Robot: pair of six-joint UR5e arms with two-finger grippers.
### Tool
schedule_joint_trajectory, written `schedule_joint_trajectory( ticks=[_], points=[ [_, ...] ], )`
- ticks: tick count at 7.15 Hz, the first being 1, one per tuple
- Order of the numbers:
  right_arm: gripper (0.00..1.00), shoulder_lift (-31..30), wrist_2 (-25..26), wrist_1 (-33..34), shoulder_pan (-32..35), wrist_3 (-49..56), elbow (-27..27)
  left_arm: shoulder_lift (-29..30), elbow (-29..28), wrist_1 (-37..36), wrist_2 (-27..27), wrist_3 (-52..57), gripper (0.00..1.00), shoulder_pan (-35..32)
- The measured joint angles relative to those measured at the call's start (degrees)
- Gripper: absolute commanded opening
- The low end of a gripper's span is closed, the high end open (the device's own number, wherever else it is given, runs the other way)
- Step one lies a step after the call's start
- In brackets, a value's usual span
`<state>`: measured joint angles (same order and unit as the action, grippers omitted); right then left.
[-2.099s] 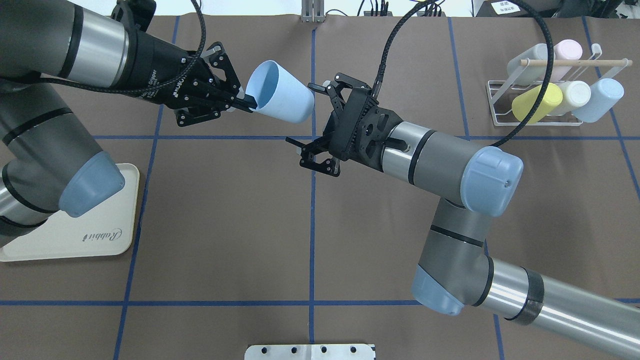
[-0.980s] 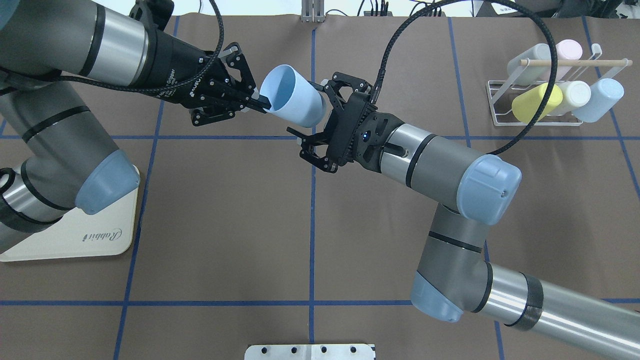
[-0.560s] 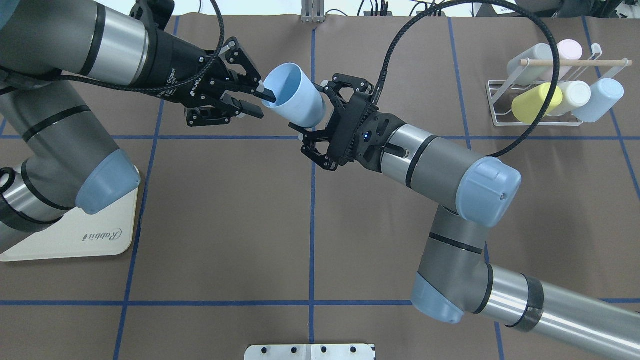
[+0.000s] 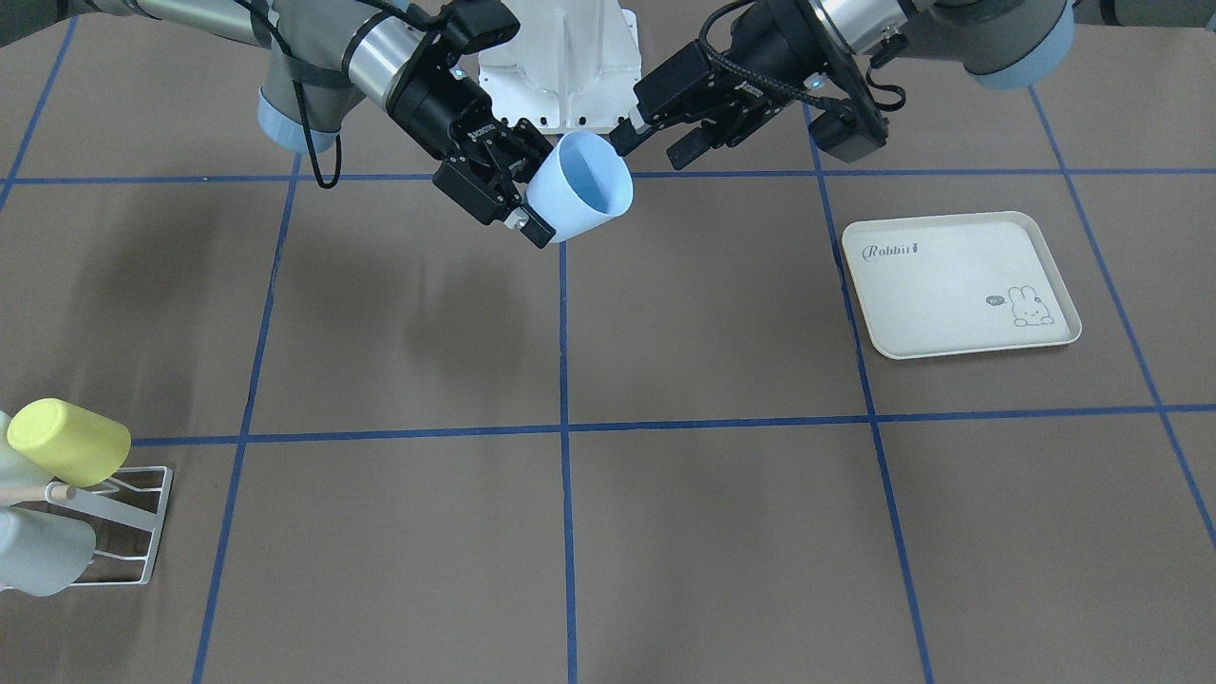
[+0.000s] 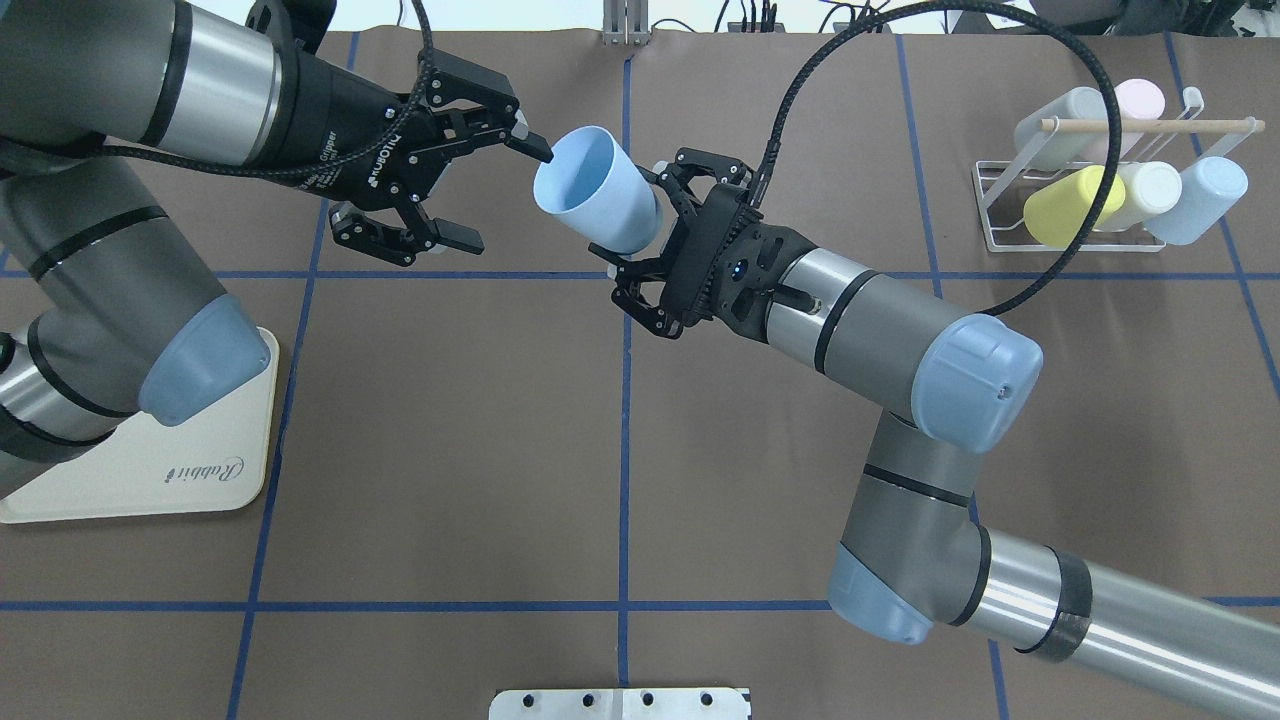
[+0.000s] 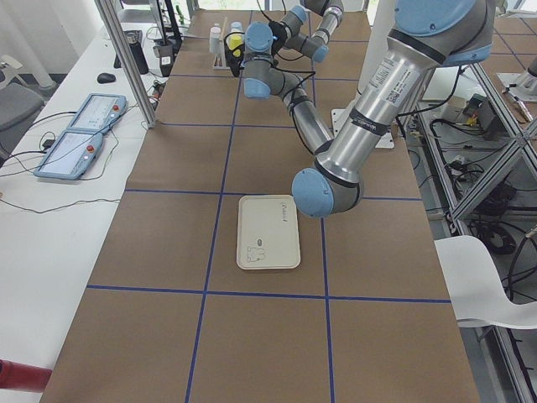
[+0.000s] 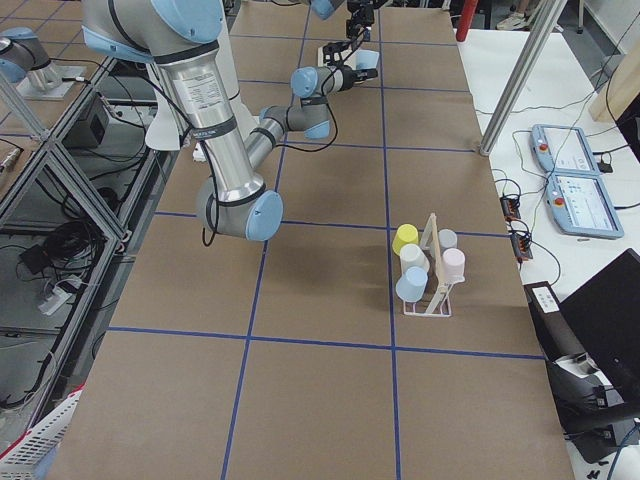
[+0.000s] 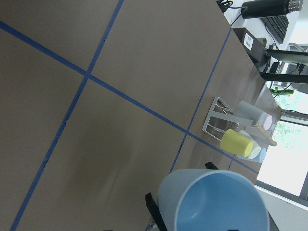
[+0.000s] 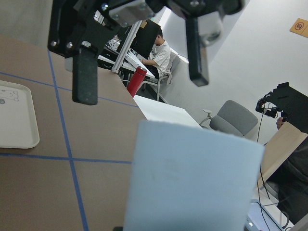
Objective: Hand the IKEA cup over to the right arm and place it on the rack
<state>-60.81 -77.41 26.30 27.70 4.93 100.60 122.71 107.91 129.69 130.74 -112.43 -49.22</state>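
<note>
One blue cup [image 5: 597,190] is in the air, my right pincer [image 5: 640,222] closed on its bottom; my left pincer [image 5: 503,198] is wide, beside its rim. Five other cups [image 5: 1135,195] sit on one rack [image 5: 1200,124].

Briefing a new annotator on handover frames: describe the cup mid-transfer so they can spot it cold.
Start at the far middle of the brown table. The pale blue cup is in the air there, its base clamped in the right pincer and its open mouth towards the open left pincer. Unlike the cups on the rack, one also pale blue, it rests on nothing.
</note>
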Motion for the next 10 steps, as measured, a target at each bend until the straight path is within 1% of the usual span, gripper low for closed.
schedule_joint_trajectory(
  ticks=[1,2,3,5,6,7,8,10],
  points=[
    [0.43,0.0,0.0,3.0,0.9,-2.5,0.1,-1.5,0.0,-0.2,-0.1,2.4,1.0,-0.5],
    [0.41,0.0,0.0,8.1,2.1,-4.9,1.0,-4.1,0.0,-0.3,-0.4,6.7,1.0,-1.1],
    [0.39,0.0,-0.2,16.1,3.4,-6.1,3.3,-7.2,0.1,-0.4,-0.5,11.8,1.0,-1.8],
    [0.34,-0.1,-0.6,35.5,6.5,-4.7,9.0,-12.2,-0.2,-0.5,-0.6,19.6,1.0,-3.6],
    [0.26,-0.5,-0.9,42.8,8.1,-0.7,10.6,-14.3,-0.2,-0.4,-0.6,22.5,1.0,-4.1],
    [0.22,-2.5,-1.0,47.1,10.1,6.1,11.7,-15.6,-0.1,-0.3,-0.6,24.1,1.0,-4.4],
    [0.2,-5.6,-1.0,48.8,12.7,14.3,12.6,-16.2,0.0,-0.2,-0.5,24.7,1.0,-4.5],
    [0.16,-11.8,-1.1,49.6,18.9,32.0,13.7,-16.5,0.1,0.0,-0.2,25.0,1.0,-4.5]
  ],
)
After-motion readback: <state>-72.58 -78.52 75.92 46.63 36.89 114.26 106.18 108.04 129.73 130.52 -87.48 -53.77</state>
